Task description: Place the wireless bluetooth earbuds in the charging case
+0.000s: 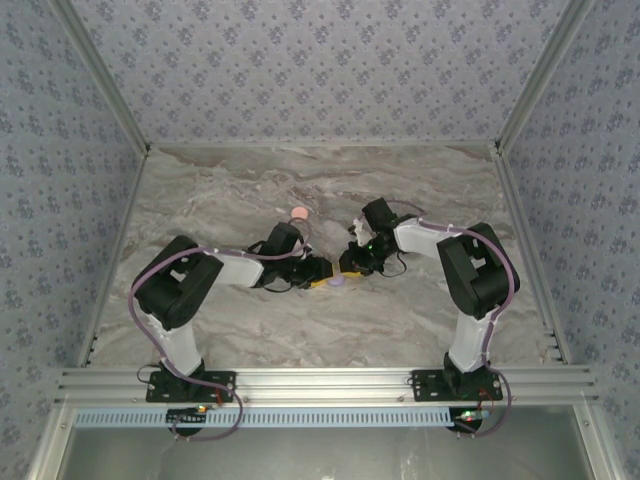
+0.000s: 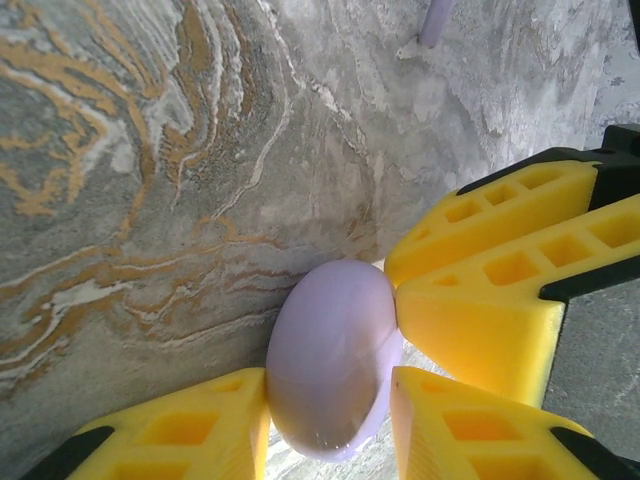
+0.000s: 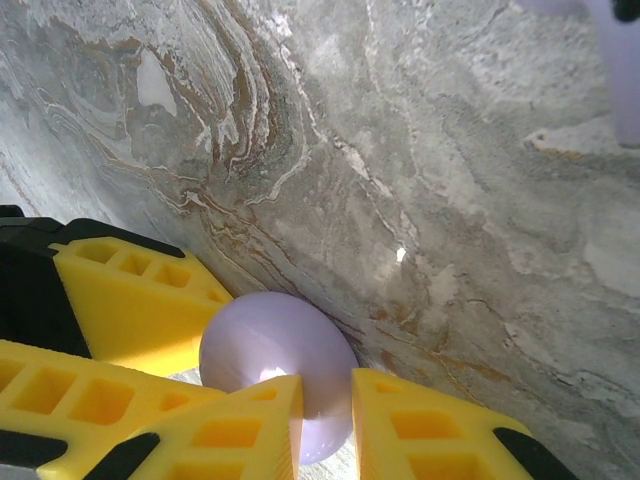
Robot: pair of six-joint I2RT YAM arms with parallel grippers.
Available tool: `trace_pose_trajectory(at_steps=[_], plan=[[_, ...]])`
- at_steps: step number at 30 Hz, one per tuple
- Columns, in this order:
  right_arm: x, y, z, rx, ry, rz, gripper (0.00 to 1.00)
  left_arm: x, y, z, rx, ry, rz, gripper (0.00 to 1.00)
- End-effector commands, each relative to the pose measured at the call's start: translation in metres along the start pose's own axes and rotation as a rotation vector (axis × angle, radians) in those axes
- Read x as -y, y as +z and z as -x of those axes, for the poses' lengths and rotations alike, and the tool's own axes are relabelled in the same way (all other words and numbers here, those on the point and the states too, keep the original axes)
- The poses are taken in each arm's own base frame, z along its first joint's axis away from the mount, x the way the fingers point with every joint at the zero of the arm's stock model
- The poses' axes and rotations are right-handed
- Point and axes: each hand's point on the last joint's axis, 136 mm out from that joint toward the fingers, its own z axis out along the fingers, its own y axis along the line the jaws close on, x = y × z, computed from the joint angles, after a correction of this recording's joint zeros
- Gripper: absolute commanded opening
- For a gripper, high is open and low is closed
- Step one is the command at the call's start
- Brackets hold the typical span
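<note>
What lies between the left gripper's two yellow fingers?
The purple case lies between the left gripper's fingers, with both touching its sides. The left wrist view shows this plainly.

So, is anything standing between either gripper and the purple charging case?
Nothing visible does. The left gripper and the right gripper are both on the purple case, each with a finger on either side of it, above the marbled table.

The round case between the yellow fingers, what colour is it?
Pale lilac purple. The round case shows best in the left wrist view.
</note>
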Motion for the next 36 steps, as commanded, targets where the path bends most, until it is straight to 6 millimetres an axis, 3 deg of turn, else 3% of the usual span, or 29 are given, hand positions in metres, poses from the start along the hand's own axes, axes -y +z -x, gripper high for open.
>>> trace_pose_trajectory(at_steps=[1, 15, 22, 29, 36], plan=[[0.007, 0.006, -0.01, -0.03, 0.029, -0.01, 0.22, -0.005, 0.013, -0.006, -0.018, 0.008, -0.011, 0.36], [0.005, 0.003, -0.009, -0.024, 0.028, -0.005, 0.23, -0.006, 0.017, -0.005, -0.021, -0.007, -0.014, 0.28], [-0.001, -0.012, -0.003, 0.021, 0.014, -0.001, 0.27, -0.005, 0.011, -0.002, 0.0, 0.0, -0.003, 0.24], [-0.017, -0.067, 0.017, 0.181, -0.028, 0.029, 0.36, 0.018, -0.029, 0.021, 0.094, 0.075, -0.031, 0.24], [-0.049, -0.126, 0.033, 0.314, -0.132, 0.148, 0.41, 0.076, -0.089, 0.049, 0.209, 0.239, -0.133, 0.26]])
